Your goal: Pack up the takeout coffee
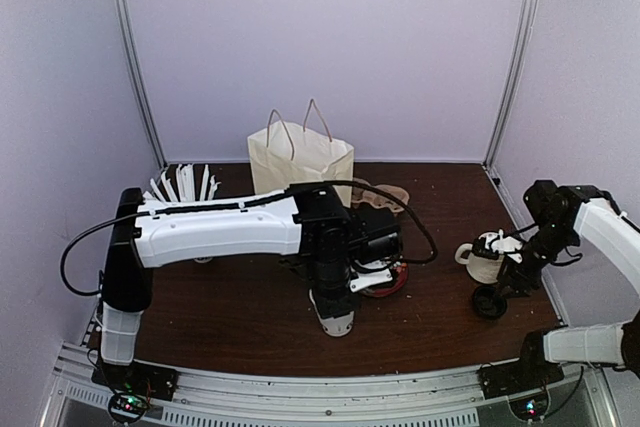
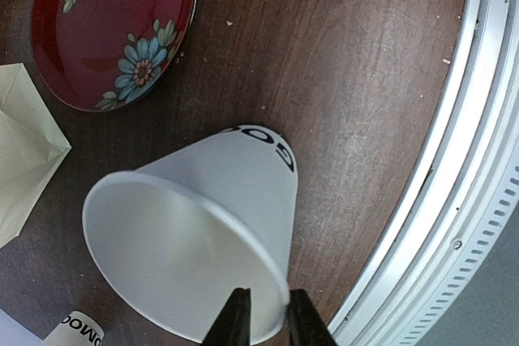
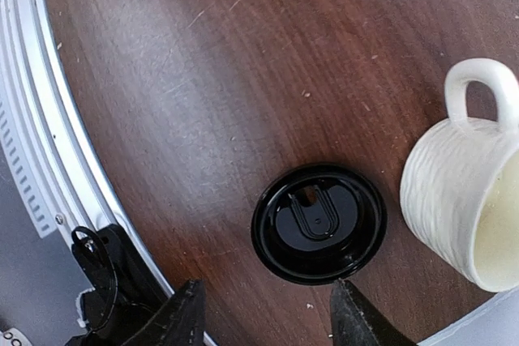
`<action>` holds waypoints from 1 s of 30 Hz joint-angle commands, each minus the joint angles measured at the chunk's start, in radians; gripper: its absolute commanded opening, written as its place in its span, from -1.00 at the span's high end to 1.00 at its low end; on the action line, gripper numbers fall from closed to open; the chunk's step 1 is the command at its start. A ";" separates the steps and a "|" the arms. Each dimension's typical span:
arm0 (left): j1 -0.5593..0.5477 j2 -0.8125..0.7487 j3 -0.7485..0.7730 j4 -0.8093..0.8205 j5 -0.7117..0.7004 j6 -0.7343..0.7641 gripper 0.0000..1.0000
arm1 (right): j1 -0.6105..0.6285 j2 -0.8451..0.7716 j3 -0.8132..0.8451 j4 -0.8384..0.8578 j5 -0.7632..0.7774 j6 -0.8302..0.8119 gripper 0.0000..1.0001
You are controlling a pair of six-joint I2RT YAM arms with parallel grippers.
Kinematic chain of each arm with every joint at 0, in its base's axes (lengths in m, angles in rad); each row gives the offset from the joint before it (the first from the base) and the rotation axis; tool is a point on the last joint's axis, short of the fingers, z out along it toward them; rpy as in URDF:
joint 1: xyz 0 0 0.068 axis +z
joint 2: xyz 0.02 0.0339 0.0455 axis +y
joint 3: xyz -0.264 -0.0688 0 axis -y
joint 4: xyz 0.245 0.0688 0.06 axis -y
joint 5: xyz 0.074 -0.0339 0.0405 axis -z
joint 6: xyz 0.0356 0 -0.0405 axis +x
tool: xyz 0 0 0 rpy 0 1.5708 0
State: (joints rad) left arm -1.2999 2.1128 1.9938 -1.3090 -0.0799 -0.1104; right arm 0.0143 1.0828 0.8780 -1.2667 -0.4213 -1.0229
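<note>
The white paper cup [image 2: 203,224] has dark letters near its base and stands open, with no lid on it. My left gripper [image 2: 266,318] is slightly open around its rim, one finger inside and one outside. In the top view the cup [image 1: 333,321] stands under the left gripper [image 1: 336,299] at the table's middle front. The round black lid [image 3: 318,222] lies flat on the table, just ahead of my right gripper [image 3: 268,313]. That gripper is open and empty, and its right fingertip is close to the lid's rim. The lid [image 1: 489,302] also shows at the right in the top view.
A cream paper bag [image 1: 300,157] with handles stands open at the back centre. A red flowered plate [image 2: 113,30] lies by the cup. The cream ribbed mug [image 3: 466,200] sits right beside the lid. A cup of white sticks [image 1: 185,187] stands back left. The metal table edge [image 2: 478,160] is close.
</note>
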 commanded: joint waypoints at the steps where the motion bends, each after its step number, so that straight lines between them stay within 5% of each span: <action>1: -0.004 0.023 0.037 -0.015 -0.032 0.003 0.61 | 0.048 -0.051 -0.087 0.037 0.086 -0.127 -0.08; 11: -0.007 -0.085 0.040 0.038 0.045 0.016 0.15 | 0.207 -0.003 -0.263 0.248 0.298 -0.203 0.02; 17: -0.007 -0.195 -0.048 0.110 -0.009 0.012 0.13 | 0.244 0.032 -0.291 0.354 0.356 -0.166 0.02; 23: 0.000 -0.423 -0.352 0.492 -0.114 -0.008 0.01 | 0.283 0.055 -0.329 0.379 0.364 -0.164 0.10; 30: 0.019 -0.432 -0.382 0.504 -0.168 -0.024 0.00 | 0.320 0.069 -0.335 0.359 0.362 -0.151 0.34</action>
State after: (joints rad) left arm -1.2907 1.6768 1.6337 -0.9005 -0.1970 -0.1196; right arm 0.3157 1.1461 0.5468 -0.9096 -0.0765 -1.1957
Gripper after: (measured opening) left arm 0.501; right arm 0.376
